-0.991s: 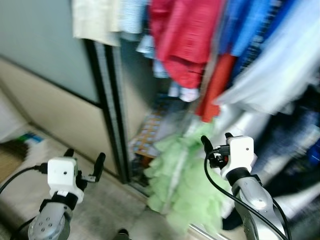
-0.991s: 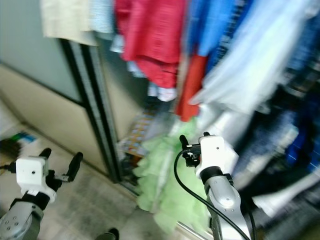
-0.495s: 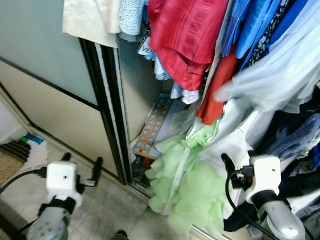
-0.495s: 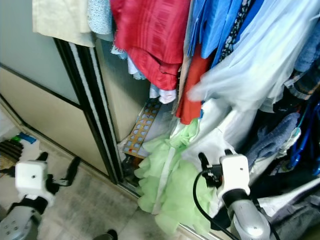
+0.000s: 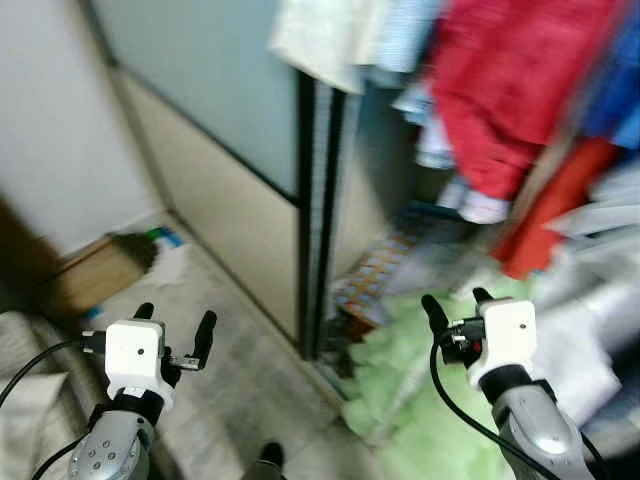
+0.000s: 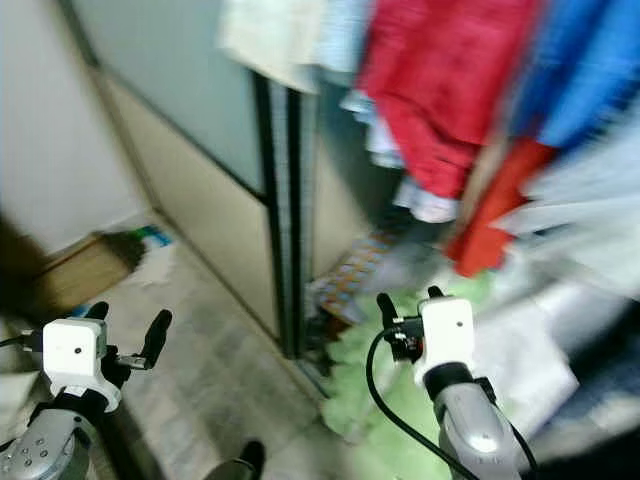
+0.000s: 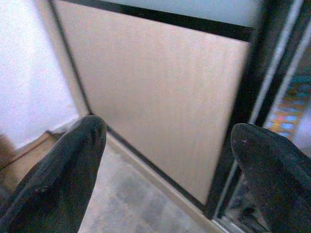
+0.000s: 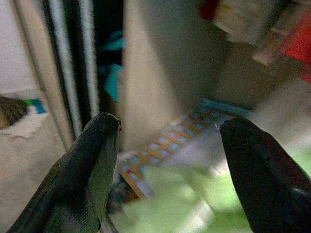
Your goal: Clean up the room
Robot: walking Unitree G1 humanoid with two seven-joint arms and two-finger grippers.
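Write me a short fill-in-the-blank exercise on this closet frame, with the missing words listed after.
1. The ruffled garment spilling from the closet onto the floor is light ____.
2. Both the left end effector and the right end effector have their fingers ____, holding nothing.
3. The garment hanging above the right end effector is ____.
4. The black-framed sliding door stands on the robot's ____ side of the hanging clothes.

Missing words: green; open; red; left
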